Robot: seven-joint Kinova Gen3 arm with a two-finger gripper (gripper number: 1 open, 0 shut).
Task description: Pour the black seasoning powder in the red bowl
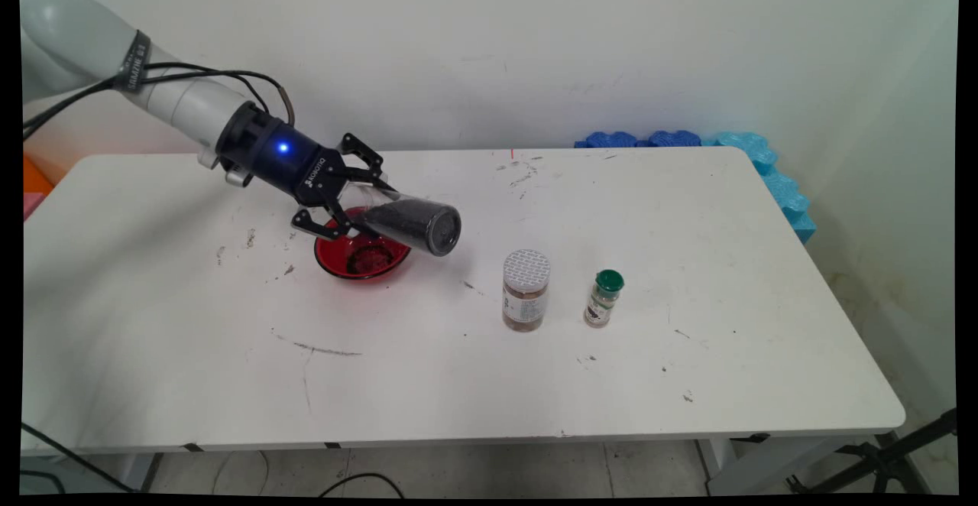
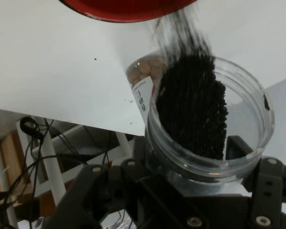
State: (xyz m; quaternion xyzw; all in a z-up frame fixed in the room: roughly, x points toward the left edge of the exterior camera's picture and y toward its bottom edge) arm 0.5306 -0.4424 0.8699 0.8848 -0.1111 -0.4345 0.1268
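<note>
My gripper (image 1: 372,212) is shut on a clear jar (image 1: 412,223) of black granules, held tilted almost on its side just above a red bowl (image 1: 327,252). Some dark granules lie in the bowl. The jar's far end points right, past the bowl's right rim. In the hand view the jar (image 2: 250,100) fills the space in front of the gripper (image 2: 200,164), with the granules heaped along one side. A blurred dark streak reaches towards the red bowl (image 2: 128,9) at the top edge.
A brown spice jar (image 1: 526,290) with a pale patterned lid stands right of the bowl, also seen behind the held jar (image 2: 143,81). A small green-capped bottle (image 1: 603,298) stands beside it. Blue foam pieces (image 1: 688,139) line the table's back right edge.
</note>
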